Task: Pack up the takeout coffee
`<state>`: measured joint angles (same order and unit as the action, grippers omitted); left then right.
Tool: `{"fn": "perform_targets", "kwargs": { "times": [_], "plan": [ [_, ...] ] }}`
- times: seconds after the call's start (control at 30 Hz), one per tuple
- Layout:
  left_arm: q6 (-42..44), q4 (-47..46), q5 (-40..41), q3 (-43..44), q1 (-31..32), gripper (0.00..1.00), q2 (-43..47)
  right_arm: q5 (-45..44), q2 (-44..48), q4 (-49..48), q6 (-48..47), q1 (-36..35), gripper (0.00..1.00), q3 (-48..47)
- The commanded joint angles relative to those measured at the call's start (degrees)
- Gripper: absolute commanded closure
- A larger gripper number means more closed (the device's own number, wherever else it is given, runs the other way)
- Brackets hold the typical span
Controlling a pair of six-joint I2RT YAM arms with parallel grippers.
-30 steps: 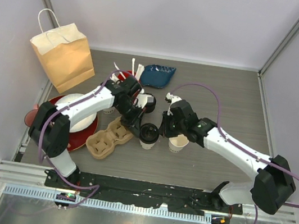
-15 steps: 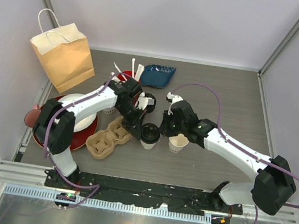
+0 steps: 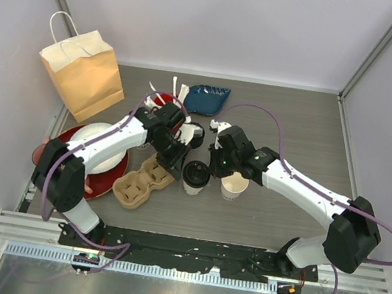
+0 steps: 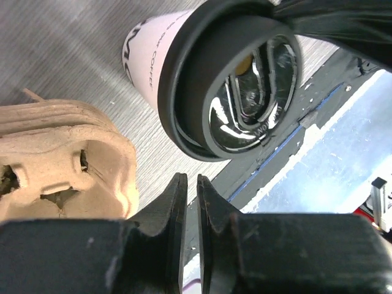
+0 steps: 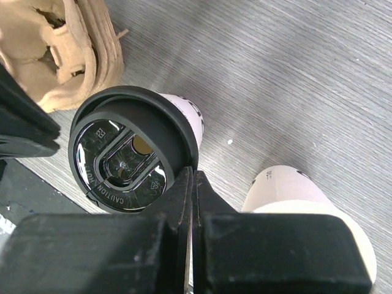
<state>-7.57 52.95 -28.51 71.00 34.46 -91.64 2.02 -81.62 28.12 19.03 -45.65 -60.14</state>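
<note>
A cream paper cup with a black sip lid (image 3: 194, 176) stands on the table between my two grippers. Its lid sits slightly askew in the left wrist view (image 4: 236, 86) and in the right wrist view (image 5: 125, 156). My right gripper (image 5: 191, 176) is shut and empty, its tips against the lid's rim; it is just right of the cup in the top view (image 3: 213, 168). My left gripper (image 4: 188, 184) is shut with nothing between the fingers, just left of the cup (image 3: 177, 157). A second cream cup (image 3: 234, 187) stands open, without a lid, to the right (image 5: 306, 202).
A brown pulp cup carrier (image 3: 142, 180) lies left of the lidded cup (image 4: 61, 153). A paper bag (image 3: 82, 73) stands back left. A red plate (image 3: 111, 177) holds a white dish. A red cup of sticks (image 3: 165, 99), a blue pouch (image 3: 207, 98) and another black lid (image 3: 194, 133) lie behind.
My right gripper has shifted slightly back and left, over the lidded cup's rim. The left arm has barely moved. The cups and carrier stay in place.
</note>
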Motion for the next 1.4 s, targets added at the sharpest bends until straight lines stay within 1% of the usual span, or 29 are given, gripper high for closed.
{"fn": "perform_targets", "kwargs": {
  "times": [0.0,0.13,0.17,0.4,0.53,0.6,0.73,0.83,1.0,1.07,1.1,1.17,1.3,1.37],
  "plan": [
    [2.6,-0.3,-0.9,3.9,0.7,0.84,3.9,-1.1,-1.2,8.1,-3.7,-0.5,0.99,-2.6],
    [3.4,1.1,2.2,4.7,0.7,0.82,5.1,-1.1,-0.5,9.0,-6.4,-0.4,0.97,-4.9],
    [3.6,1.1,4.2,4.6,0.7,0.82,5.3,-1.0,-0.3,9.1,-6.9,-0.5,0.96,-5.6],
    [4.1,-0.3,6.6,5.0,0.6,0.8,5.2,0.3,-0.3,9.0,-8.7,-0.6,0.89,-8.6],
    [4.3,-1.2,6.4,5.6,0.6,0.75,5.3,0.7,-0.8,8.7,-9.8,-0.5,0.79,-10.6],
    [4.5,-2.1,6.5,6.5,0.6,0.74,5.0,-0.2,-1.3,9.2,-10.1,-0.3,0.76,-11.1],
    [5.1,-2.5,6.3,7.6,0.7,0.73,3.0,0.5,-1.7,9.8,-9.8,1.5,0.68,-10.9],
    [5.0,-3.6,6.3,7.8,0.7,0.73,2.0,0.4,-0.5,10.0,-9.6,2.0,0.64,-10.5],
    [3.7,-5.8,5.6,10.0,0.7,0.73,0.3,-1.0,1.9,11.4,-7.2,2.0,0.61,-11.4],
    [3.2,-6.6,5.3,11.0,0.8,0.73,-0.9,-0.8,2.9,11.6,-7.2,2.0,0.54,-11.1],
    [2.7,-7.2,5.4,11.3,0.9,0.72,-1.2,-0.4,3.0,11.6,-7.9,2.0,0.41,-10.7],
    [2.4,-7.7,5.2,12.0,1.0,0.71,-2.4,0.6,2.6,10.8,-8.6,2.0,0.3,-10.0],
    [1.6,-8.0,5.6,11.9,0.9,0.71,-2.3,-0.3,0.1,9.0,-10.0,2.1,0.3,-10.5],
    [1.8,-7.7,5.9,11.4,0.9,0.71,-1.7,-0.3,-0.6,8.1,-11.8,2.7,0.34,-11.3]
  ]
}}
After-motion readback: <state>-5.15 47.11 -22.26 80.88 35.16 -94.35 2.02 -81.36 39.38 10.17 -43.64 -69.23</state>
